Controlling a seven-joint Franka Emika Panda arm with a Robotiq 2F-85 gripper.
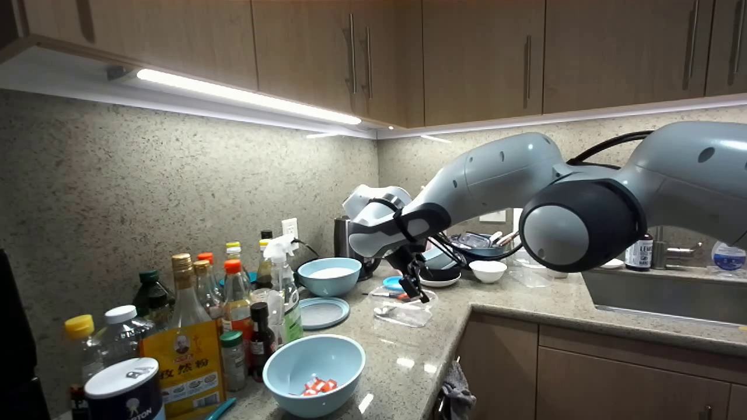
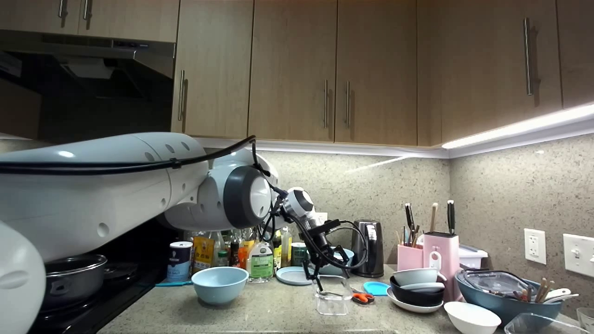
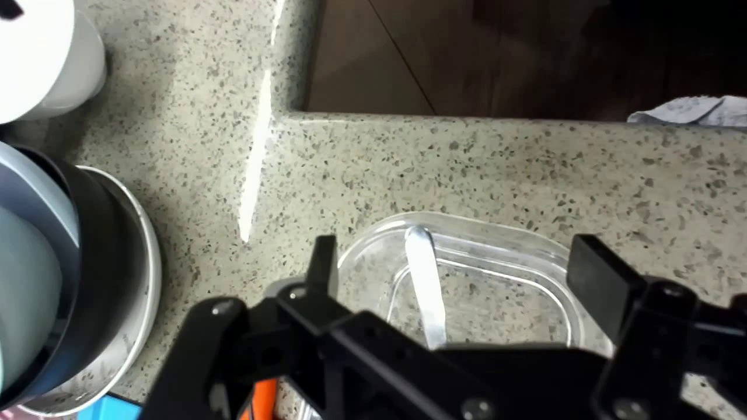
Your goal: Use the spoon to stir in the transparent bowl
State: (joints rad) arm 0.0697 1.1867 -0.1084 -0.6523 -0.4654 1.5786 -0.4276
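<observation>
One spoon (image 3: 425,280) is seen in a clear container (image 3: 496,242) on the table (image 3: 467,169), with one pair of orange scissors (image 2: 363,297) near it and one kettle (image 2: 376,253) farther off. The arm (image 1: 502,169) is stretched out and sloped downward, its two fingers (image 3: 604,291) held wide apart over the container.

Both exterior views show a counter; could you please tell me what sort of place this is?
Most likely a home kitchen, judging by the sink, the pot on the dark stove, and the pink knife block.
</observation>
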